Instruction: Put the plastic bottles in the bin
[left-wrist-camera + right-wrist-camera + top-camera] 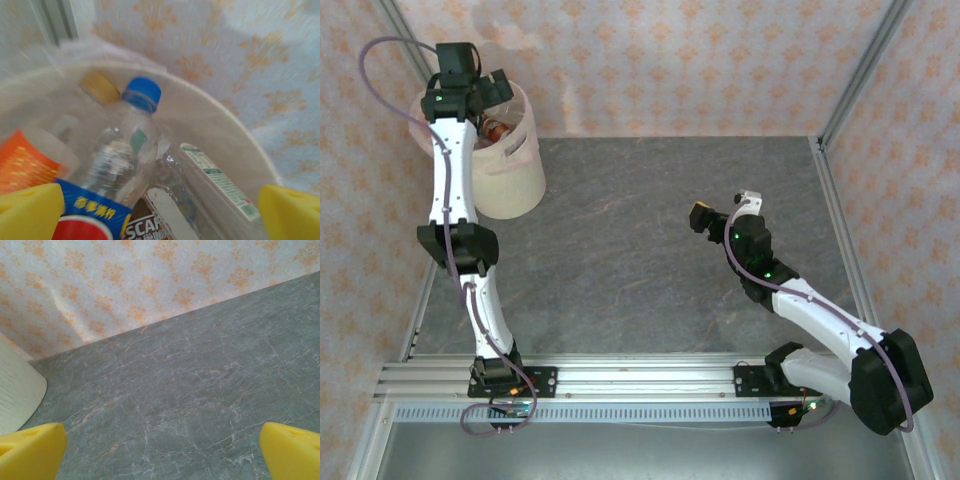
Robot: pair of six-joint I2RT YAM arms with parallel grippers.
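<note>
The bin (pixel 515 175), a pale cream bucket, stands at the table's far left corner. My left gripper (pixel 492 88) hangs over its mouth, open. In the left wrist view the yellow fingertips (pixel 30 212) stand wide apart around the gripper's middle (pixel 160 215). Below them several plastic bottles lie inside the bin's rim (pixel 225 120): a blue-capped one with a blue and red label (pixel 125 150), an orange-labelled one (pixel 25 160), a yellow cap (pixel 100 86) and a white-labelled one (pixel 220 182). My right gripper (pixel 705 216) hovers open over bare table, nothing between its fingers (pixel 162 452).
The grey stone table top (pixel 650 250) stretches between the arms. Patterned walls and metal frame posts (pixel 860 70) close the back and sides. An aluminium rail (pixel 640 378) runs along the near edge. The bin's side (pixel 17 395) shows at the left of the right wrist view.
</note>
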